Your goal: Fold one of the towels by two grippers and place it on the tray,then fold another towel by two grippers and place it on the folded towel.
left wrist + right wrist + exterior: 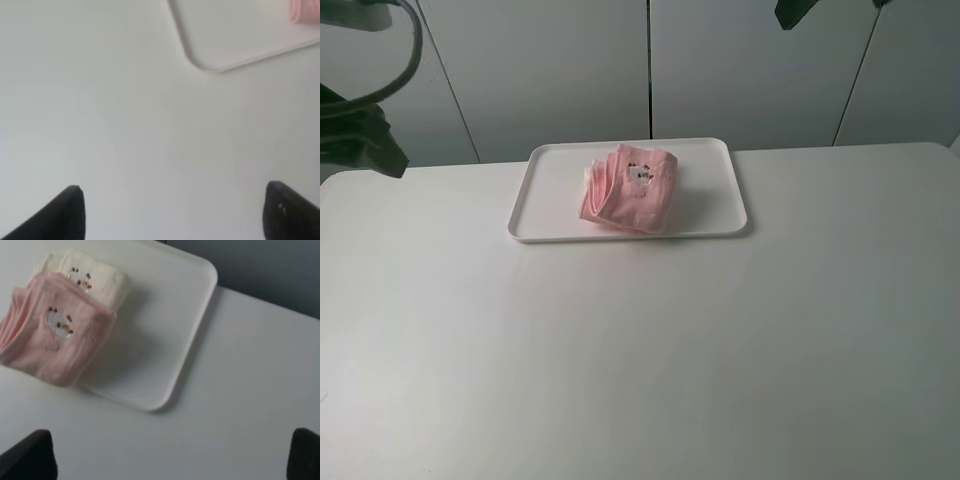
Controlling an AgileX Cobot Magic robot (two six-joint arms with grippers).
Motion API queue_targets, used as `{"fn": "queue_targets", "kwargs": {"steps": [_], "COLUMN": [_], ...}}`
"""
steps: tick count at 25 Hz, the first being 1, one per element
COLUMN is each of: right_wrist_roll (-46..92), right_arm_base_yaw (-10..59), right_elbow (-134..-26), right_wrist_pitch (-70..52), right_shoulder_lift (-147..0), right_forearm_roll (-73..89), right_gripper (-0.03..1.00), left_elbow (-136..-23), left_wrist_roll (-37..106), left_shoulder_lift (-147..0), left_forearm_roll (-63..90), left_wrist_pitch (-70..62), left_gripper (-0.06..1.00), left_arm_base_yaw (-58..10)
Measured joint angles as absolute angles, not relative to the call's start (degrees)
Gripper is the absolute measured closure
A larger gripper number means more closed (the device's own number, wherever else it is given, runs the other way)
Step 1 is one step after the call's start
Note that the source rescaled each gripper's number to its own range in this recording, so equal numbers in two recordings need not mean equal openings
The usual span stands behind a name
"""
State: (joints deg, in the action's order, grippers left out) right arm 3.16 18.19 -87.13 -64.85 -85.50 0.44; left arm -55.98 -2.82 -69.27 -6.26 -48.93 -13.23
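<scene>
On the white table (640, 350), the pink towel (628, 190) lies folded on the tray (710, 190) at upper centre, well apart from both empty, wide-spread grippers, left gripper (172, 212) and right gripper (172, 457).

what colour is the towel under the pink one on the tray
Cream, off-white towel; the right wrist view shows it best.

The flat white rectangular plastic tray (720, 190) lies on the white bench (640, 350), at the middle of its far edge. The folded pale pink terry towel (630, 190) rests in the tray, at the tray's centre, stacked on the folded cream terry towel (97, 282), which juts out along one side.
</scene>
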Motion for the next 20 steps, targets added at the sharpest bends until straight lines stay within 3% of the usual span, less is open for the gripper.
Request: {"fn": "queue_targets", "kwargs": {"steps": [11, 20], "right_wrist_roll": [0.5, 0.0], "right_arm_base_yaw": [18.2, 18.2], "right_elbow": [-47.3, -33.2], "right_wrist_pitch": [-59.2, -61.8], "right_shoulder_lift": [-52.7, -20.3], "right_forearm_roll": [-0.6, -0.6], "right_gripper": [-0.03, -0.03], "left_elbow": [-39.7, -36.1], "left_wrist_roll": [-6.4, -9.9], "left_shoulder_lift": [-42.0, -24.6], "left_forearm_roll": [-5.8, -6.3], "left_wrist_pitch": [-54.0, -62.9], "left_gripper": [0.02, 0.02], "left_arm_base_yaw": [-12.6, -12.6]}}
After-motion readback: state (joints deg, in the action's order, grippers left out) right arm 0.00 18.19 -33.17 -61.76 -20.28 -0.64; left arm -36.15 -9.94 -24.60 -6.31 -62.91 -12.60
